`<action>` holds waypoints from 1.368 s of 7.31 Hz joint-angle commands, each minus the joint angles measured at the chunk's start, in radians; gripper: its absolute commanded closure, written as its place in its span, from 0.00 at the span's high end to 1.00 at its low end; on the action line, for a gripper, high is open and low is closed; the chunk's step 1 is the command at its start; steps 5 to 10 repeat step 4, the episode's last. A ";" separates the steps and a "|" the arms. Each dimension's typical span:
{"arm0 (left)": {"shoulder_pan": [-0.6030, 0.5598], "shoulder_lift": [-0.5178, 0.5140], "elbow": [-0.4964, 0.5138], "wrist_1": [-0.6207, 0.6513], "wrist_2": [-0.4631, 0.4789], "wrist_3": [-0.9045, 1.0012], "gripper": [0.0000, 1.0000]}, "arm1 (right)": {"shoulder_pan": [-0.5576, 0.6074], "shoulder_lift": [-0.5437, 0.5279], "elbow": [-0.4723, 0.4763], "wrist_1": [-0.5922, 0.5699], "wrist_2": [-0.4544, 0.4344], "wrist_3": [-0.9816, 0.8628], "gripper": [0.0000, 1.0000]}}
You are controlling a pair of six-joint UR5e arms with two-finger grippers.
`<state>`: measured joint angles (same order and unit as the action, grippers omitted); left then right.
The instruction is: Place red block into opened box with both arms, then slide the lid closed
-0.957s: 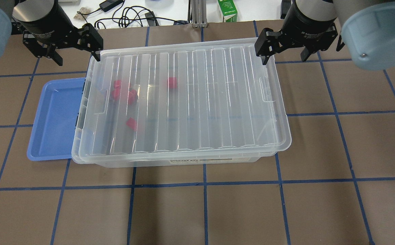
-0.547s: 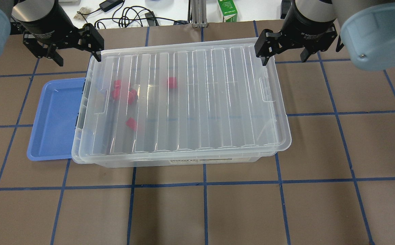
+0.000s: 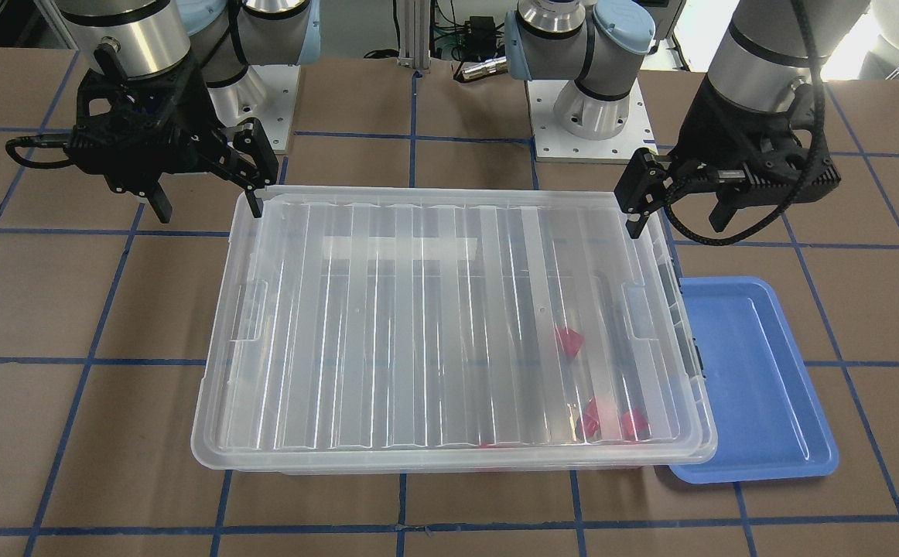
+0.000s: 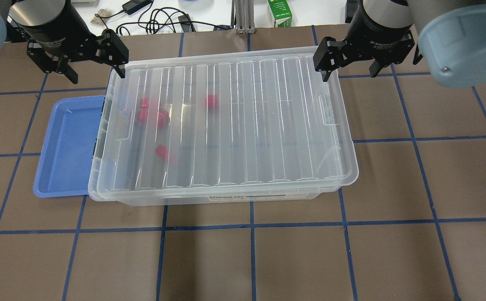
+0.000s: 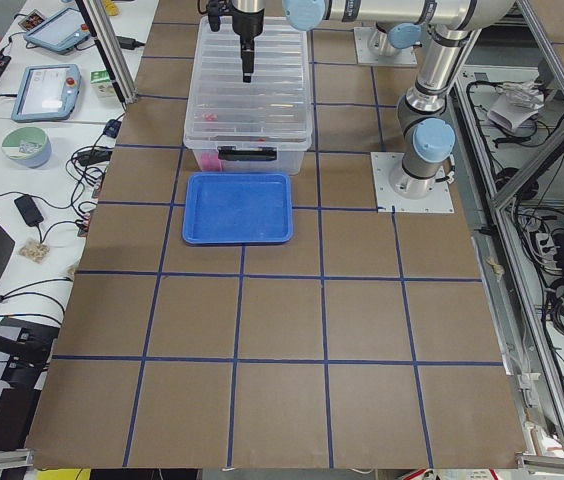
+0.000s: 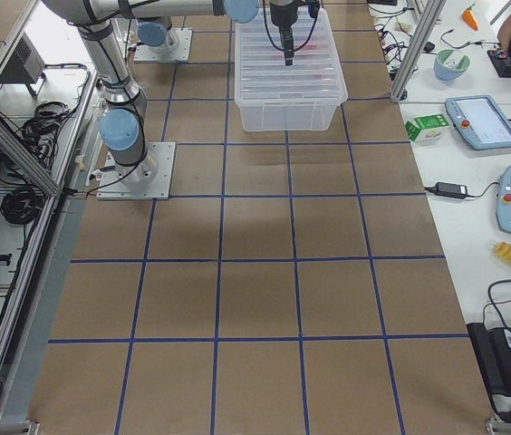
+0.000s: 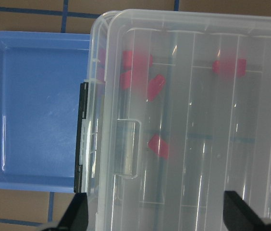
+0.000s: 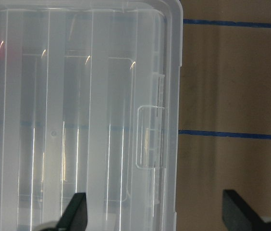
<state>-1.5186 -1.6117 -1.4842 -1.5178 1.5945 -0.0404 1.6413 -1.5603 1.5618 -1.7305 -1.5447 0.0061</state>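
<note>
Lid long axis left-right on box; left end effector, right end effector apart.

Clear ribbed lid flat on clear box, shifted slightly right, thin strip of left rim uncovered. Five red blocks inside, left half: three together far left, one far toward middle, one nearer.

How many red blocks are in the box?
5, inside the box. Three blocks huddle near the blue tray end; a fourth block lies nearer the robot; a fifth block by the far wall. The lid blurs them, so more may hide.
</note>
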 commanded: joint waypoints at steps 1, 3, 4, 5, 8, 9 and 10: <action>-0.008 0.024 0.004 -0.004 0.001 0.001 1.00 | 0.000 -0.001 0.001 0.000 0.000 0.000 1.00; -0.009 0.036 -0.007 -0.002 -0.001 0.000 1.00 | 0.000 -0.001 0.001 0.000 -0.002 0.000 1.00; -0.009 0.036 -0.011 -0.005 0.004 0.002 1.00 | 0.000 -0.001 0.004 -0.001 -0.002 0.000 1.00; -0.009 0.036 -0.011 -0.005 0.004 0.002 1.00 | 0.000 -0.001 0.004 -0.001 -0.002 0.000 1.00; -0.009 0.036 -0.011 -0.005 0.004 0.002 1.00 | 0.000 -0.001 0.004 -0.001 -0.002 0.000 1.00; -0.009 0.036 -0.011 -0.005 0.004 0.002 1.00 | 0.000 -0.001 0.004 -0.001 -0.002 0.000 1.00; -0.009 0.036 -0.011 -0.005 0.004 0.002 1.00 | 0.000 -0.001 0.004 -0.001 -0.002 0.000 1.00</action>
